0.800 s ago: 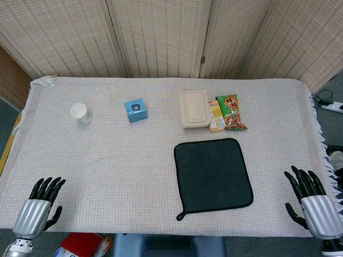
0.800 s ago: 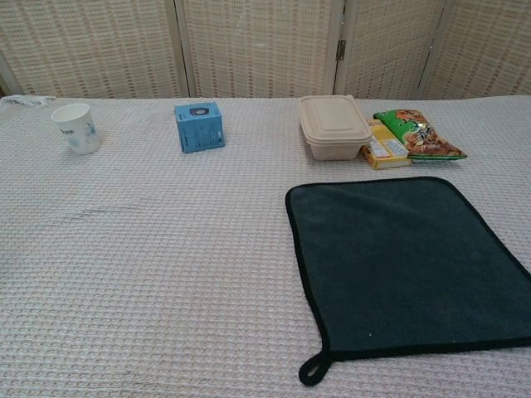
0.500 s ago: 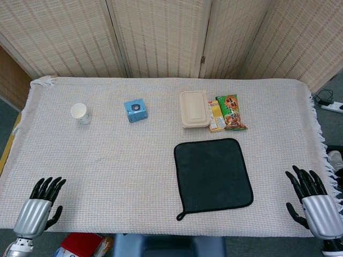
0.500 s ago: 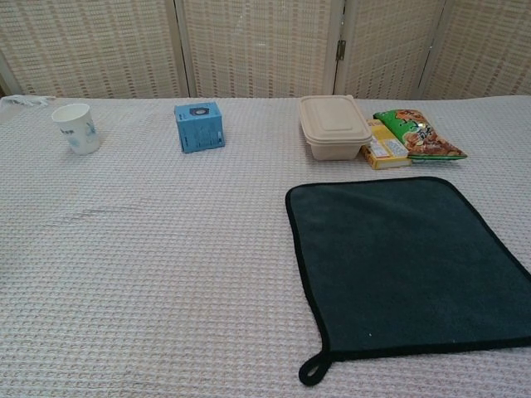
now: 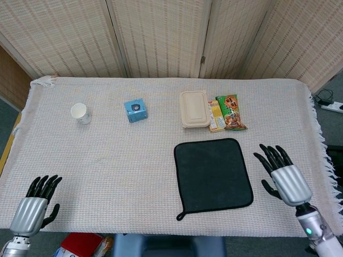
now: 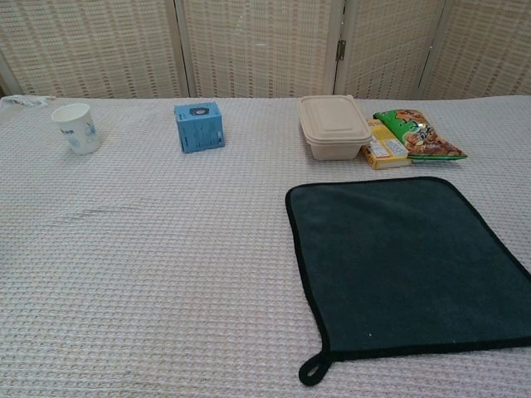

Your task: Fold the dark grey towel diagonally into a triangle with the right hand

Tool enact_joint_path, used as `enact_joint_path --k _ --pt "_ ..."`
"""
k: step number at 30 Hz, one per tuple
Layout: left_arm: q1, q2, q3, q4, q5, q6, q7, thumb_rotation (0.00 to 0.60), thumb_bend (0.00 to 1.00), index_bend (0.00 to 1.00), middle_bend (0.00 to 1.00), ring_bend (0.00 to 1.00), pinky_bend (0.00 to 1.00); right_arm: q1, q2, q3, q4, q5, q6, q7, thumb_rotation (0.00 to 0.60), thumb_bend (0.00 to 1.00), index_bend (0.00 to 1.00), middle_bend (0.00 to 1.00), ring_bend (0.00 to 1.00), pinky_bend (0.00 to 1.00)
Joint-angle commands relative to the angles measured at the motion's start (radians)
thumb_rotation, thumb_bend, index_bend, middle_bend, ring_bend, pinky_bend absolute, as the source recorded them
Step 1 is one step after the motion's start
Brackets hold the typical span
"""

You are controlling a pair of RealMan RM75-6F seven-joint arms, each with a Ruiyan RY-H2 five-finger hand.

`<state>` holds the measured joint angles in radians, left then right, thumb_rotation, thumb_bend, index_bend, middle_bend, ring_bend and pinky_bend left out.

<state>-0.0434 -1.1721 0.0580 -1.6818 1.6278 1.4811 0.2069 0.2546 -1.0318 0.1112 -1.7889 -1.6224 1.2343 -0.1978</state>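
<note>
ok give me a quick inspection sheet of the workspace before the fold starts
surface: table under a pale woven waffle-texture cloth, fringe hanging off its side edges.
job's things: dark grey square towel lies flat and unfolded, hanging loop at its near left corner.
clutter: white paper cup, small blue box, beige lidded food container, yellow packet and green snack bag side by side, all in a row beyond the towel.
robot hands: right robot hand empty with fingers spread, just right of the towel, apart from it; left robot hand empty at the near left edge.
cables: power strip with cable on the floor, far right.
surroundings: woven folding screens behind the table.
</note>
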Motion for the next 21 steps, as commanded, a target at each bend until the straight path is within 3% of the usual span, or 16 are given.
enact_joint_path --k 1,5,10,21 --pt "-0.002 0.004 -0.004 0.004 0.001 0.006 -0.013 0.6 0.54 0.11 0.12 0.0 0.0 0.22 -0.066 0.131 0.006 0.165 -0.244 -0.111 0.6 0.43 0.31 0.0 0.0 0.0" --pt "0.0 0.005 -0.02 0.034 0.009 0.04 -0.053 0.6 0.54 0.11 0.11 0.0 0.0 0.386 -0.194 0.183 0.086 0.363 -0.42 -0.214 0.6 0.43 0.31 0.0 0.0 0.0" --pt "0.008 0.02 -0.032 0.039 -0.011 0.058 -0.093 0.6 0.54 0.11 0.1 0.0 0.0 0.542 -0.379 0.199 0.252 0.543 -0.495 -0.324 0.6 0.43 0.31 0.0 0.0 0.0" --pt "0.038 0.055 -0.028 0.02 -0.029 0.093 -0.133 0.6 0.54 0.11 0.1 0.0 0.0 0.776 -0.659 0.169 0.59 0.741 -0.594 -0.412 0.6 0.43 0.33 0.0 0.0 0.0"
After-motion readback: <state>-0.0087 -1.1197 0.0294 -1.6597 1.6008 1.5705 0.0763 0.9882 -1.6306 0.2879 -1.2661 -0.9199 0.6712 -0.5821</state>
